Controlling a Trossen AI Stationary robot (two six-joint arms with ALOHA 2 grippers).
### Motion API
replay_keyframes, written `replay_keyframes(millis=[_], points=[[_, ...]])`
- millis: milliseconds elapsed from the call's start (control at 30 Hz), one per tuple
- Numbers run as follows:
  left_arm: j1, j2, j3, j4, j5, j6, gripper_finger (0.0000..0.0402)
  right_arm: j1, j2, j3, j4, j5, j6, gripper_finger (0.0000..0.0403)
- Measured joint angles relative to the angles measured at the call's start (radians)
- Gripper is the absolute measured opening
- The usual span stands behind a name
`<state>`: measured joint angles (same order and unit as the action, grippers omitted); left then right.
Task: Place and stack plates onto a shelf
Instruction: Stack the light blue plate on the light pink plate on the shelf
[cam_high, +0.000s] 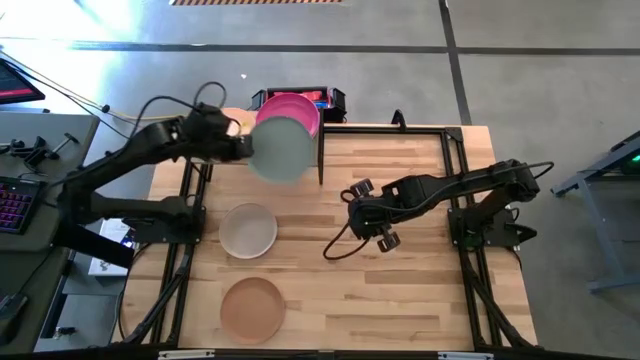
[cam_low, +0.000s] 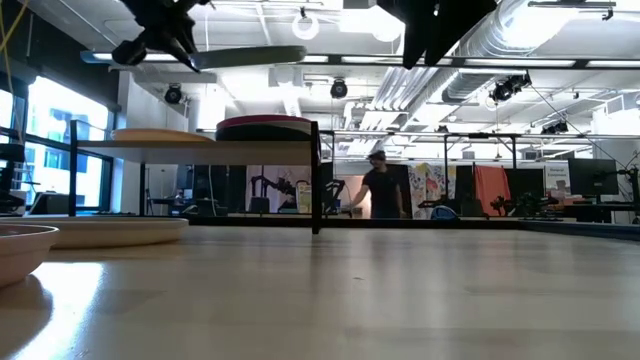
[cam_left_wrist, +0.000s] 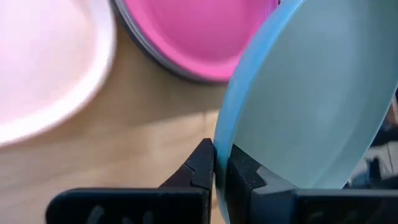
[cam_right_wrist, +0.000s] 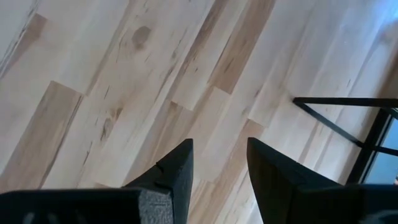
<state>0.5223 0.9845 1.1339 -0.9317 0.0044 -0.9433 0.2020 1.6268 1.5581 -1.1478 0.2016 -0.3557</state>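
No legible text, labels, brands or numbers in any view. Plates, shelf, tabletop and both arms carry no readable markings. Background room in the low view shows hangings and screens, but nothing on them can be read.

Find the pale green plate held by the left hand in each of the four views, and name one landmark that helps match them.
High view: pale green plate at upper centre-left, partly overlapping the magenta plate.
Low view: seen edge-on near the top, above the shelf.
Left wrist view: fills the right side, its rim clamped by the left hand.
Right wrist view: not in it.
Shared landmark: the magenta plate.
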Motion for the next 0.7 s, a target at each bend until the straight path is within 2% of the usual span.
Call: replay_keyframes(millis=[167, 467, 700], points=[[0.077, -0.046, 0.0, -0.027, -0.087, 0.022, 0.0007, 0.0, 0.0, 0.0, 0.0, -0.002, 0.004, 0.0128], [0.179, -0.108, 0.0, -0.204, -0.201, 0.021, 0.0007, 0.0, 0.0, 0.0, 0.001, -0.003, -0.002, 0.0128], [0.251, -0.16, 0.0, -0.234, -0.276, 0.013, 0.0007, 0.0, 0.0, 0.0, 0.007, -0.003, -0.003, 0.0128]])
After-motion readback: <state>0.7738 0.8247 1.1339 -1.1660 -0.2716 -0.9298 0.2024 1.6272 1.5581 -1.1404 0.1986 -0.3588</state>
